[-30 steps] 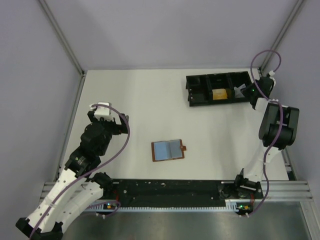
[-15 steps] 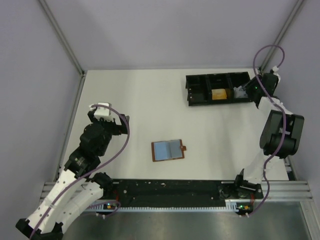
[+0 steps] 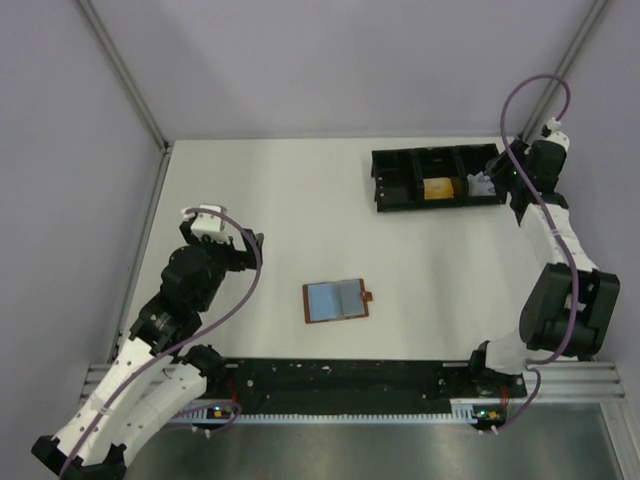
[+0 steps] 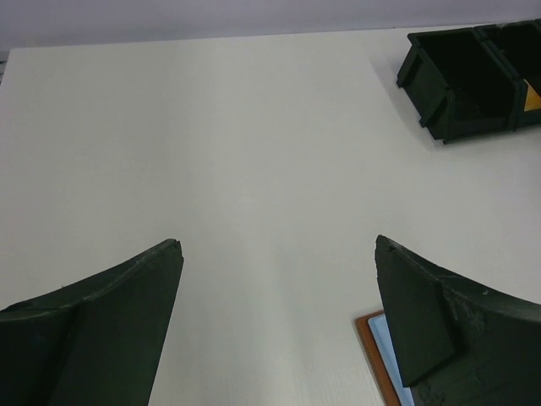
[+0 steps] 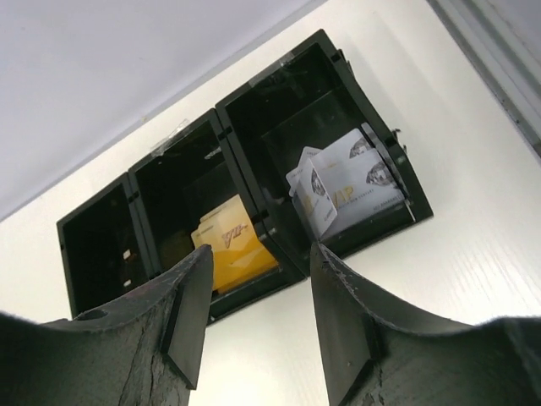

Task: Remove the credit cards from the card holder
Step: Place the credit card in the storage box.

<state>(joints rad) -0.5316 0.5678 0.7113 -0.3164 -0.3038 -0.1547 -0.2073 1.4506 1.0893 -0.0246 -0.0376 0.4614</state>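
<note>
Right wrist shows "VIP"-like lettering on the white card (image 5: 351, 178).

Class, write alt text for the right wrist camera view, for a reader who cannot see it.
A black three-compartment tray sits on a white table, with a yellow card leaning in its middle compartment and pale printed cards in the right one. The right gripper, its two dark fingers open and holding nothing, frames the foreground.

The top view is looking steeply down over the whole desk (image 3: 260, 200); both wrist views are peering low and forward, sharing the black tray (image 3: 398, 183).
</note>
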